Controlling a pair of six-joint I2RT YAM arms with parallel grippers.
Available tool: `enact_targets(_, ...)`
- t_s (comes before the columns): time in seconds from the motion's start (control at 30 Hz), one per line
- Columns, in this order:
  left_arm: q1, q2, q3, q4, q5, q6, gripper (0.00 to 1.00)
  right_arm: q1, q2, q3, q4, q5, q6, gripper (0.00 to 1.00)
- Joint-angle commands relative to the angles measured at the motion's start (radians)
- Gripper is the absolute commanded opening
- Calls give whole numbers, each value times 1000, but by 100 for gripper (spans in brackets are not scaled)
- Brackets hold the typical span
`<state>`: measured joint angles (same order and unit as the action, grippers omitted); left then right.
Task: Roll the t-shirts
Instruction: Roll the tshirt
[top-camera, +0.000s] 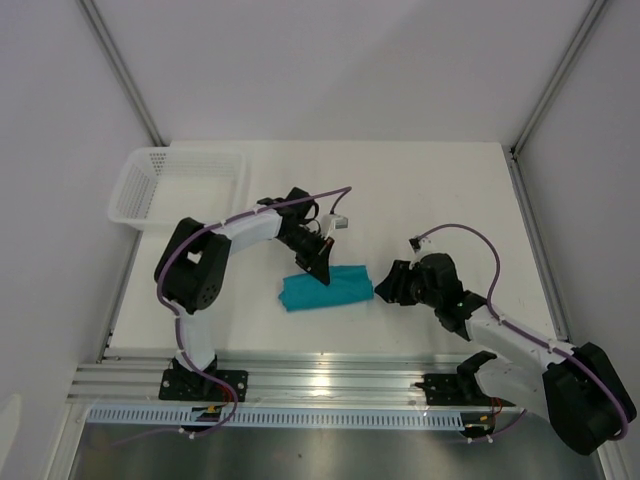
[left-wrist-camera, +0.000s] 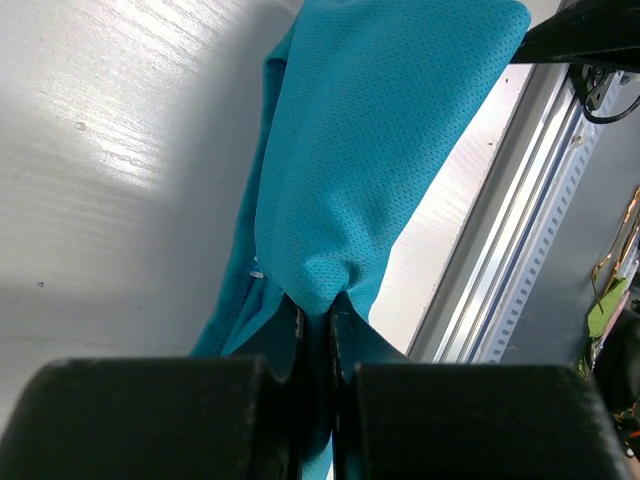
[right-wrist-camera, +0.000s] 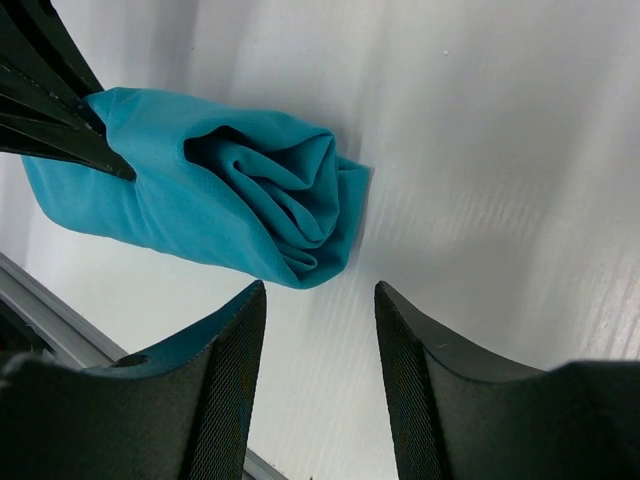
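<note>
- T-shirt (top-camera: 325, 288), teal, lies as a short fat roll on the worktop (top-camera: 430, 190) between the two arms, its long axis running left to right. The white mesh basket (top-camera: 128, 195) sits well apart at the far left corner.
- Left fingers (top-camera: 318, 266) are pressed together on a fold of the outer layer at the roll's far edge. The left wrist view shows the cloth drawn into a peak between them.
- Right fingers (top-camera: 385, 287) stand spread just beside the roll's right end, apart from it, and the spiral of layers at that end faces them.
- Judged step: tightening or finishing the roll, since most of the rolling looks done.
- To do it well, the pinched layer should be carried over the roll in the rolling direction and laid down flat. A pull straight upward would likely peel the outer wrap and loosen the spiral.
- The spread pair could steady the open end, pressing against it low, so the bundle neither slides on the smooth worktop nor turns.
- The pinch is best let go only once the loose edge is tucked under, because thin, slack cloth tends to spring open.
- Risk: the roll lies not far from the front rail (top-camera: 330, 375), so a drag toward the arms could bring it against that edge.
</note>
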<state>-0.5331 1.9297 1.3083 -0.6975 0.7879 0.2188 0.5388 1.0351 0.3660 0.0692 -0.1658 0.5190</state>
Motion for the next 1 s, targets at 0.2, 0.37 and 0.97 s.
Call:
enact_targets(0.2,5,57,46,24,-33,-41,1,45,117,141,81,43,-46,48)
enact_targets(0.37,5,78,57,18,-79,-36,6,96,189,192,231,-4,-3,35)
enact_targets(0.97,5,91,88,-7,-110,-15,18,130,609,243,630,-49,153,18)
